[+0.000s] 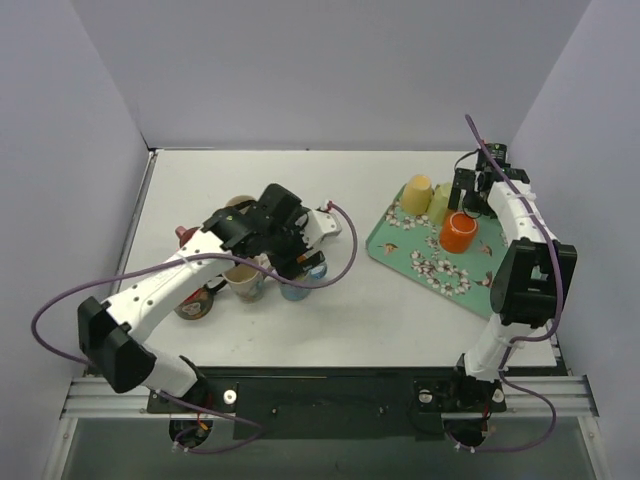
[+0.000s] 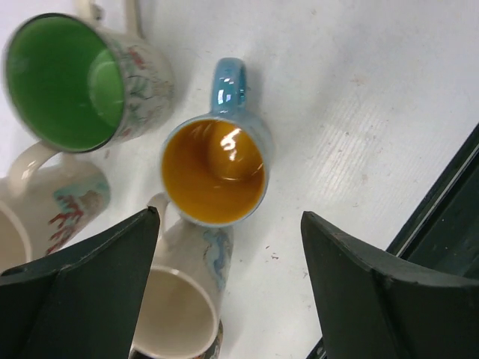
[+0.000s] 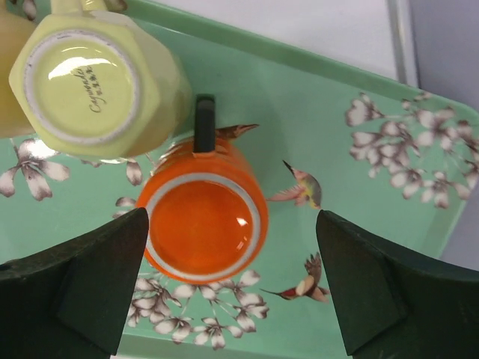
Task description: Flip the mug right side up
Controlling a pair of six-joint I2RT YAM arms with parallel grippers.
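Left gripper (image 2: 230,217) hangs with its jaws spread wide and nothing in them, above a glossy blue ceramic mug with an orange lining (image 2: 213,172) that stands mouth-up on the white table (image 2: 359,112) among other upright mugs. Farther back, the right gripper (image 3: 232,217) is likewise spread and empty, poised over the orange ceramic mug (image 3: 202,224). That mug sits base-up on the mint-green flowered tray (image 3: 359,187), close beside an upturned pale yellow mug (image 3: 90,75). To flip it well, I'd lower until the fingers (image 3: 75,292) straddle the body, clear of the dark handle (image 3: 203,123) and the yellow neighbour, clamp firmly, then lift off the tray before rolling the wrist.
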